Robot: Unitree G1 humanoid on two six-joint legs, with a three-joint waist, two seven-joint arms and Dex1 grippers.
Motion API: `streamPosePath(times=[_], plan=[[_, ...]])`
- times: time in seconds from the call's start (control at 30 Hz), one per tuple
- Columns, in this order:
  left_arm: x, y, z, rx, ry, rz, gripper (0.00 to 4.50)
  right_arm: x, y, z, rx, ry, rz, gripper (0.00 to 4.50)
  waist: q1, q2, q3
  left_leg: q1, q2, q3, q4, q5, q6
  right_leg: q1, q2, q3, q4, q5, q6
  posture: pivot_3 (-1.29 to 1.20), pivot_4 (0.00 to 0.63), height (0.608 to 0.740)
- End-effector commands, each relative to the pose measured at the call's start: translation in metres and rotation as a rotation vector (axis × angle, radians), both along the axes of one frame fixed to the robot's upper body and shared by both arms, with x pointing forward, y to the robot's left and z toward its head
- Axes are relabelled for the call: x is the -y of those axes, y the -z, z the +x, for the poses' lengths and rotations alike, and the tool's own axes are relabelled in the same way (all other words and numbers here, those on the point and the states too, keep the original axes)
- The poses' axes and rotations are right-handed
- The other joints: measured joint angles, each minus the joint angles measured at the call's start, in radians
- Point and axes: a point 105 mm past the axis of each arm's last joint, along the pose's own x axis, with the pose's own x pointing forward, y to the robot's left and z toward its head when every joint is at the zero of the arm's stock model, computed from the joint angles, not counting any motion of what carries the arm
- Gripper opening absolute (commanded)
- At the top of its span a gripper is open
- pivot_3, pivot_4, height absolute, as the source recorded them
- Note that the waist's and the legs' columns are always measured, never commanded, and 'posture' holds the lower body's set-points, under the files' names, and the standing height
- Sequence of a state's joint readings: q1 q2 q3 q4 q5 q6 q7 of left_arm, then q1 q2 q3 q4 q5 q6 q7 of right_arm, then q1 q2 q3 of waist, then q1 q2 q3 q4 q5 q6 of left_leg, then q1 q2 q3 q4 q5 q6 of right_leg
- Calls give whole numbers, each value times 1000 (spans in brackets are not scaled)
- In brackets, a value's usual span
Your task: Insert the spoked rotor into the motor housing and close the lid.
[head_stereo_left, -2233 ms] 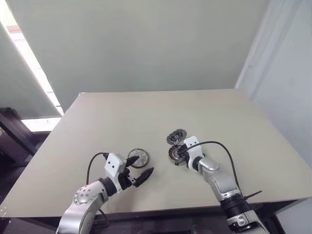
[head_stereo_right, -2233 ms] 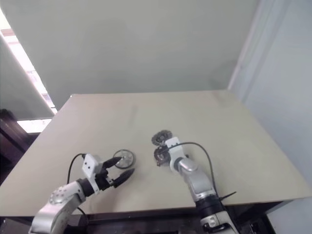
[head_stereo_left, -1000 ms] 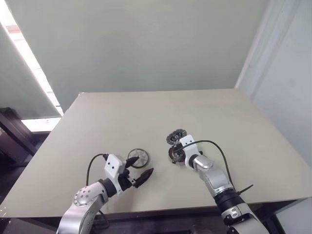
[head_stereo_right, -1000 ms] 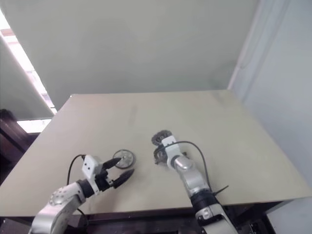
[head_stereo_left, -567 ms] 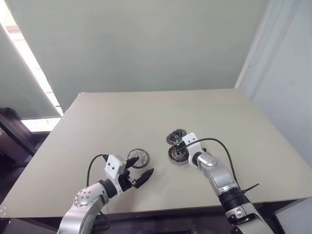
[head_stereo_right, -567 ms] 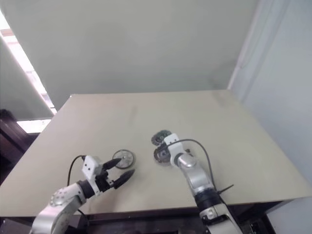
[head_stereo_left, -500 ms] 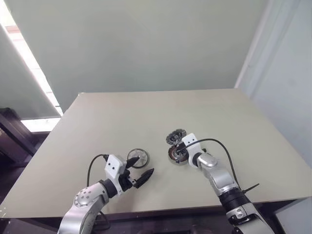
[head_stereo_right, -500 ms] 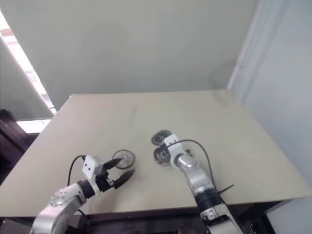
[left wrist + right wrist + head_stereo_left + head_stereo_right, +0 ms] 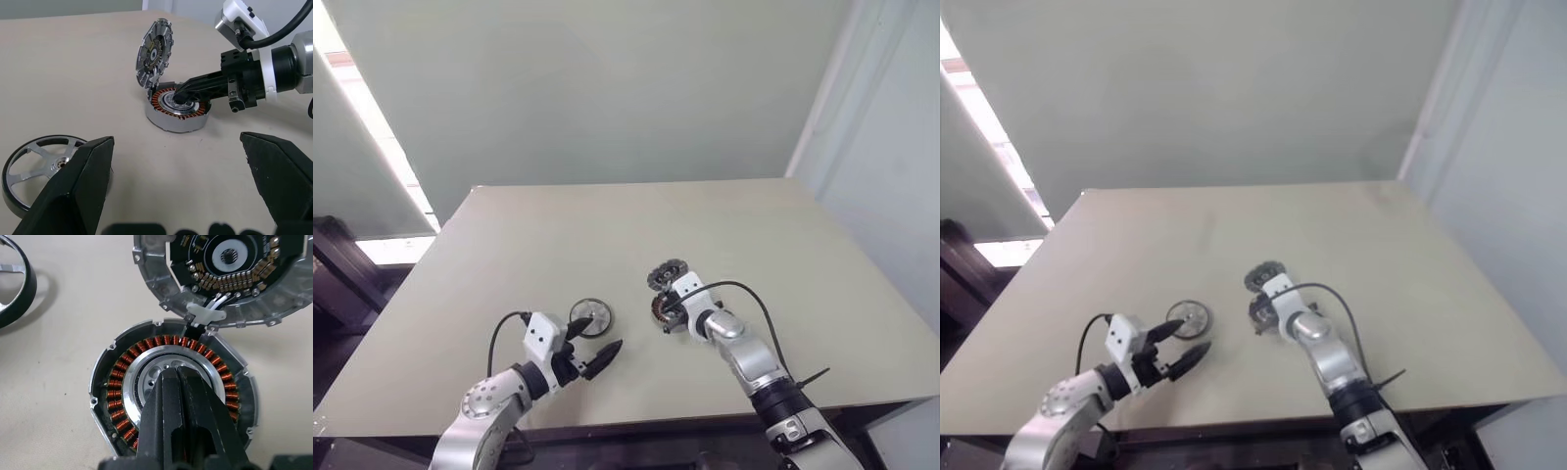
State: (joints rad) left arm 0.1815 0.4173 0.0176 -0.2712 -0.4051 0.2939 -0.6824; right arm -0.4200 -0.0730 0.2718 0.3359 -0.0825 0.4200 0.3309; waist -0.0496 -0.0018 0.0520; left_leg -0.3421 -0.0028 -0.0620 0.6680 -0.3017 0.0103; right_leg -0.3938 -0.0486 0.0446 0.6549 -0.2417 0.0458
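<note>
The big flat beige surface (image 9: 607, 235) carries three small round things near its front half.

The motor housing (image 9: 177, 106), a round shallow silver cup with a ring of copper-brown coils around a silver and dark middle, sits flat on the surface. All places here are told from this housing.

The lid (image 9: 154, 53), a round grey metal disc with a ribbed edge, stands up on its edge at the far rim of the housing. It is tipped open and joined to that rim by a small white piece with thin wires. Its inner face shows a dark ring with small brown parts.

The spoked rotor (image 9: 38, 166), a thin wheel with a dark rim, silvery spokes and a small hub, lies flat on the surface, well apart from the housing on the robot's left side.

The right hand (image 9: 182, 94) has its two black fingers pressed together with nothing between them. The tips are down at the middle of the housing, inside the coil ring.

The left hand (image 9: 591, 346) has its fingers spread wide and grips nothing. It is near the rotor, well apart from the housing.
</note>
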Motion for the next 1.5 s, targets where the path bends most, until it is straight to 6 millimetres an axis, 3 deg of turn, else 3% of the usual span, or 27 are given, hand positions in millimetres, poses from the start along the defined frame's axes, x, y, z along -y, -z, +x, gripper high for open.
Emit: streamPosePath(times=[0.03,0.53,0.67,0.97,1.2,1.3,1.5], plan=[[2,-17,2,71,7,-2,4500,-3,-10,7,47,-5,-18,31,0,0,0,0,0,0,0,0,0,0,0,0,0,0,0,0,0,740],[4,-15,-1,65,4,-9,4500,-13,-11,15,60,-3,-15,31,-4,0,0,1,0,0,0,1,-2,0,0,0,1,0,0,0,0,740],[3,-16,-1,67,0,-10,4500,-9,-19,14,55,3,34,31,-4,0,0,1,0,0,0,1,-2,0,0,0,1,0,0,0,0,740],[0,-17,0,73,-22,-17,4500,12,-55,11,58,22,239,31,-3,0,0,0,0,-1,0,1,-2,0,0,0,0,0,0,0,0,740],[-3,-19,3,83,-31,-17,4500,28,-52,-1,60,-10,231,31,-3,0,0,0,0,1,0,1,-2,0,0,-1,0,0,0,0,0,740],[-4,-20,3,88,-36,-15,4500,34,-54,-3,72,-12,216,594,-3,0,0,0,0,1,0,1,-2,0,0,-1,0,0,0,0,0,740],[-8,-21,3,93,-40,-6,4500,34,-56,-11,87,-93,188,2748,-3,0,0,0,0,1,0,1,-2,0,0,-1,0,0,0,0,0,740]])
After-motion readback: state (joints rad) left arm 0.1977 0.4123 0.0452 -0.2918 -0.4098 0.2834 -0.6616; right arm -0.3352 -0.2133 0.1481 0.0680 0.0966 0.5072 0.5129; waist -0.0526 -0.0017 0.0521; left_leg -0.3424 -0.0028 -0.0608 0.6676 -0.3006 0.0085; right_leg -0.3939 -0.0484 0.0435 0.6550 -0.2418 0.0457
